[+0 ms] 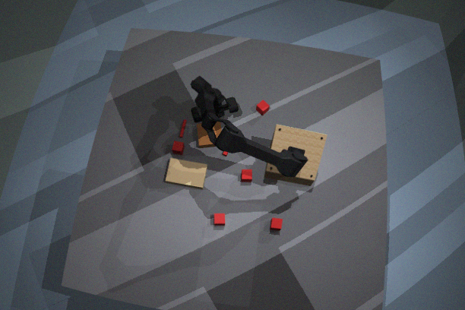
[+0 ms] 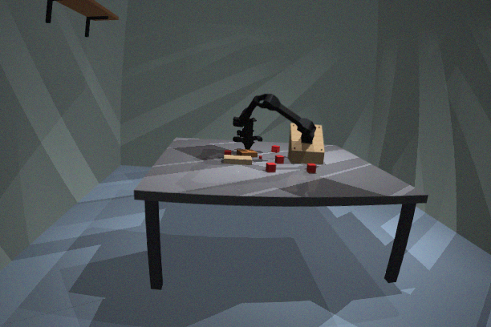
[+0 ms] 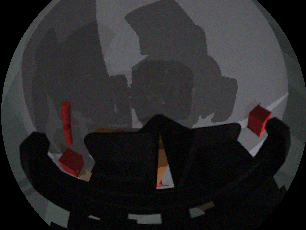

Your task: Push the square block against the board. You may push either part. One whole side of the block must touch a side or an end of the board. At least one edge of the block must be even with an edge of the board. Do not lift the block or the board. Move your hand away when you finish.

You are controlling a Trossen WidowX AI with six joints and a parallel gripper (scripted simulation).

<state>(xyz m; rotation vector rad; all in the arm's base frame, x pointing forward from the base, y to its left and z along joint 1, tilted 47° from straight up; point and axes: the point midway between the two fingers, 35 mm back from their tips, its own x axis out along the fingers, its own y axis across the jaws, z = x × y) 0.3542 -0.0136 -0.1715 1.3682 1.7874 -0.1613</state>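
Observation:
The square block, orange-brown (image 1: pixel 207 139) (image 2: pixel 249 154) (image 3: pixel 161 159), lies flat on the table, partly hidden by the arm in the top view. The board, pale and rectangular (image 1: pixel 186 175) (image 2: pixel 237 159), lies nearer the front and left. A gap separates them, and their facing sides are not parallel. The block stands behind the board's right end. My gripper (image 2: pixel 249 147) (image 3: pixel 158 118) is shut and empty, pointing down at the block's far side. Its fingertips are hidden under the arm in the top view, and I cannot tell whether they touch the block.
A red cube (image 1: pixel 178 147) and a red stick (image 1: pixel 183 128) lie left of the block. A tiny red cube (image 1: pixel 225 153) lies near its front right. Other red cubes (image 1: pixel 247 175) (image 1: pixel 262 107) (image 1: pixel 219 219) are scattered around. The arm stands on a wooden base (image 1: pixel 317 150) at the right.

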